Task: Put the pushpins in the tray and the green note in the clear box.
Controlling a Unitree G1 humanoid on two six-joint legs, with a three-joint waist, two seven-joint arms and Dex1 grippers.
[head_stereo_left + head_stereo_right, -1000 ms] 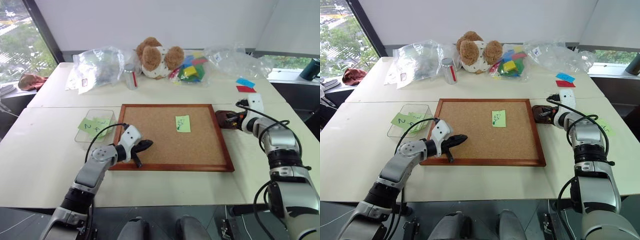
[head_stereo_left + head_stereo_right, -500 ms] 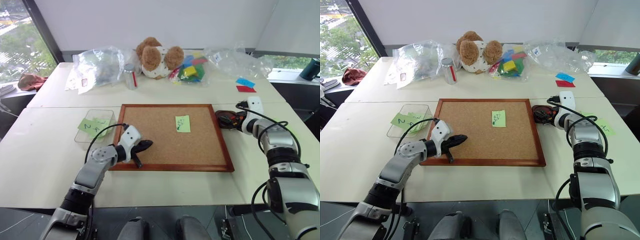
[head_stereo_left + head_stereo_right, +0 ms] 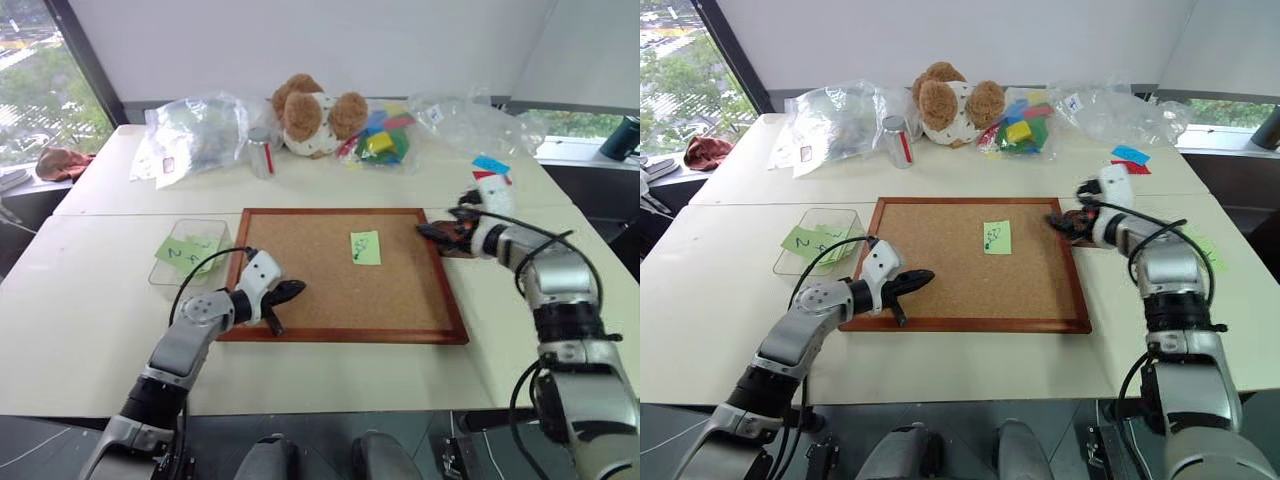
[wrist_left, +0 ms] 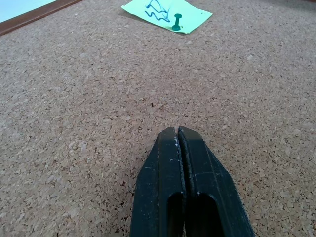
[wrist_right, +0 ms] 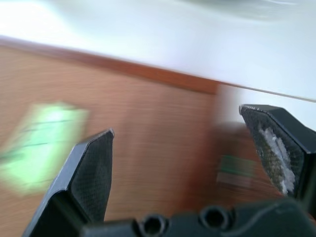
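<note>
Right hand [image 3: 432, 232] spread wide above the corkboard's [image 3: 330, 290] right edge

- The tray [image 3: 452, 243] sits mostly hidden behind the right hand [image 3: 436, 232]; whatever lies in it cannot be made out.
- In the right wrist view, motion blur smears the green note [image 5: 42, 143] and the corkboard [image 5: 148, 148]; the note's writing is unreadable.
- The green pushpin [image 4: 176, 22] shows plainly in the left wrist view; from the head views it is too small to tell.
</note>
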